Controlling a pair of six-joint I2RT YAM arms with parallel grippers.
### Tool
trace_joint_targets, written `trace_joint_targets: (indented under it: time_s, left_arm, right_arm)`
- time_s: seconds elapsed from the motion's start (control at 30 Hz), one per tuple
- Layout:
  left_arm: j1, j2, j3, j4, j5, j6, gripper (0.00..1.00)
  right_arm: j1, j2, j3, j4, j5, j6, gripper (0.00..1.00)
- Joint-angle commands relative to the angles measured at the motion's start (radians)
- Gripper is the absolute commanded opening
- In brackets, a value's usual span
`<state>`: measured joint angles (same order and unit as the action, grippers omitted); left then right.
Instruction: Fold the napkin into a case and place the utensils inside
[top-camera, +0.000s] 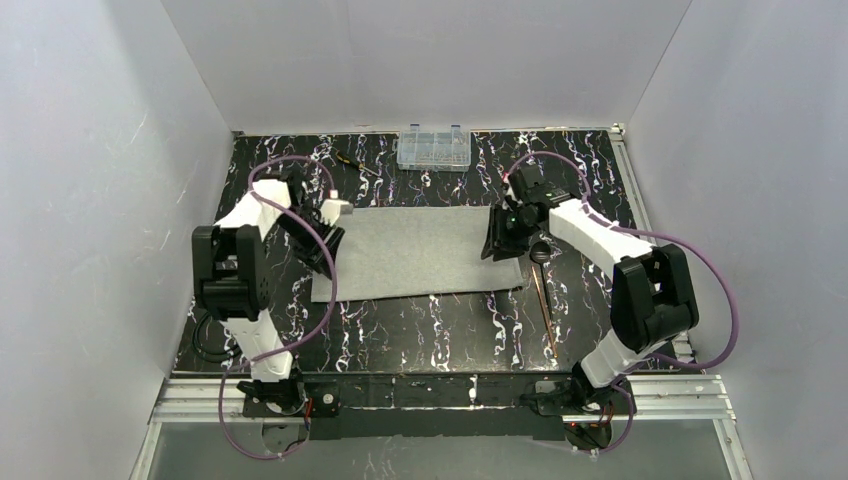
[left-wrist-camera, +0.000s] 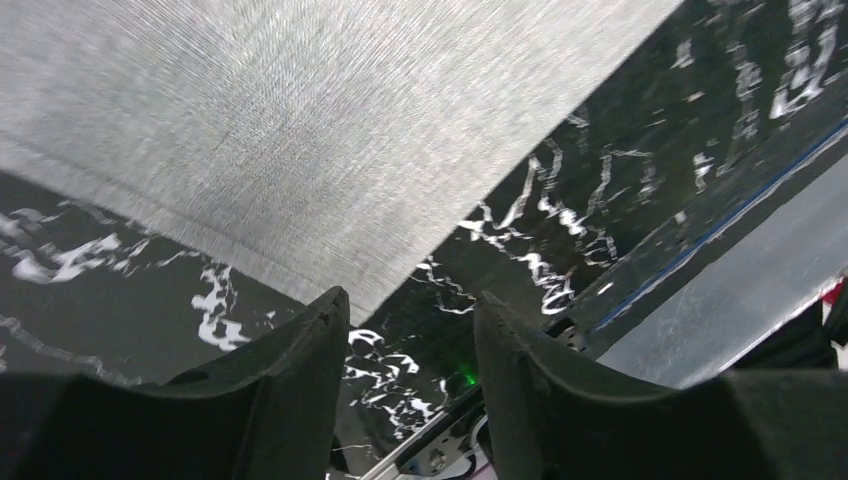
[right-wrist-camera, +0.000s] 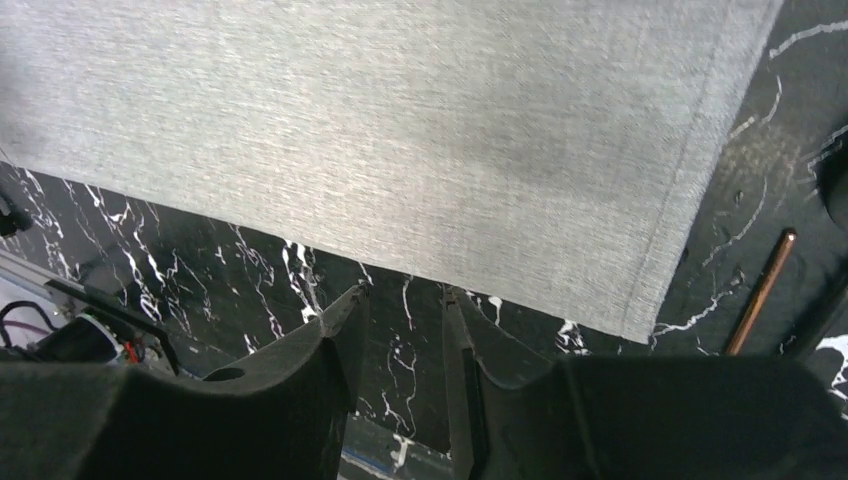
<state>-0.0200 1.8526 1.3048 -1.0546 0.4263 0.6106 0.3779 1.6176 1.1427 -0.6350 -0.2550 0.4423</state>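
Btwn L gripper (left-wrist-camera: 412, 305), R gripper (right-wrist-camera: 403, 292): napkin (top-camera: 420, 250) flat; utensils (top-camera: 544, 295) alongside.

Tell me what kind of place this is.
Most likely a robot lab test cell, not a dining room. Plain white panel walls box in a black marbled table. The left arm and right arm are mounted by an aluminium rail, with a grey napkin laid out between them.
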Motion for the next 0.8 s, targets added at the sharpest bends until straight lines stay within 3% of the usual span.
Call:
trace_joint_targets:
  time_s: [0.0, 0.13, 0.3, 0.53, 0.77]
  left_arm:
    - [0.003, -0.122, 0.108, -0.153, 0.105, 0.034, 0.5]
    - [-0.009, -0.11, 0.11, -0.146, 0.054, 0.059, 0.5]
    - [-0.092, -0.137, -0.011, -0.017, -0.061, 0.064, 0.5]
    - [-0.219, -0.136, 0.01, 0.046, -0.099, -0.005, 0.48]
    - [-0.227, -0.164, -0.141, 0.051, -0.222, 0.081, 0.45]
  right_arm:
    - [0.053, -0.02, 0.037, 0.019, 0.098, 0.043, 0.41]
    - [0.085, 0.057, 0.066, 0.024, 0.104, 0.052, 0.37]
    - [0.09, 0.118, 0.06, 0.093, 0.108, 0.047, 0.33]
    - [0.089, 0.303, 0.342, 0.094, 0.123, -0.012, 0.32]
    - [0.087, 0.504, 0.597, 0.033, 0.331, -0.078, 0.3]
